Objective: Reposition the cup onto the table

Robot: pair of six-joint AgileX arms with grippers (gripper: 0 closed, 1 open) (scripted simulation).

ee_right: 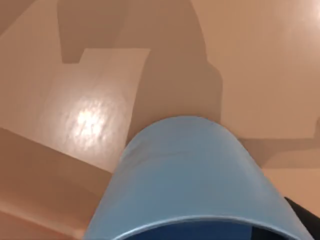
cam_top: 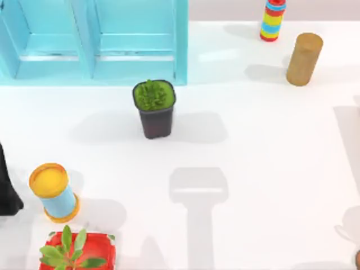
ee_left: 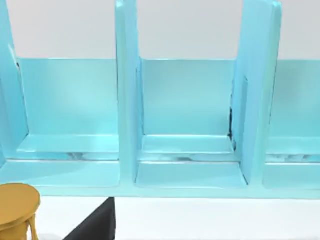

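Right arm first: its wrist camera is right up against the cup (ee_right: 185,175), the blue tapered wall close beneath the lens and its rim edge nearest the lens. Beneath the cup lies a glossy tan surface (ee_right: 90,115) crossed by shadows, most likely the white table (cam_top: 270,169) in a warm tint, so it does not show whether the cup is off the tabletop. A dark sliver (ee_right: 304,220) pokes in beside the cup's rim. Whether the right claw is clenched on the cup, I cannot tell. Over on the left, the left arm (cam_top: 7,185) sits as a black shape at the table's left edge, near the light-blue cylinder (cam_top: 53,191) with yellow ends. Its wrist camera looks level into the light-blue shelf unit (ee_left: 190,125), and its claw's state cannot be told either. On the table, the dark plant pot (cam_top: 155,109) stands mid-table just in front of the shelf, the tan cylinder (cam_top: 304,58) and a striped stack (cam_top: 273,19) at the far right, and a red pot (cam_top: 79,253) at the near left.
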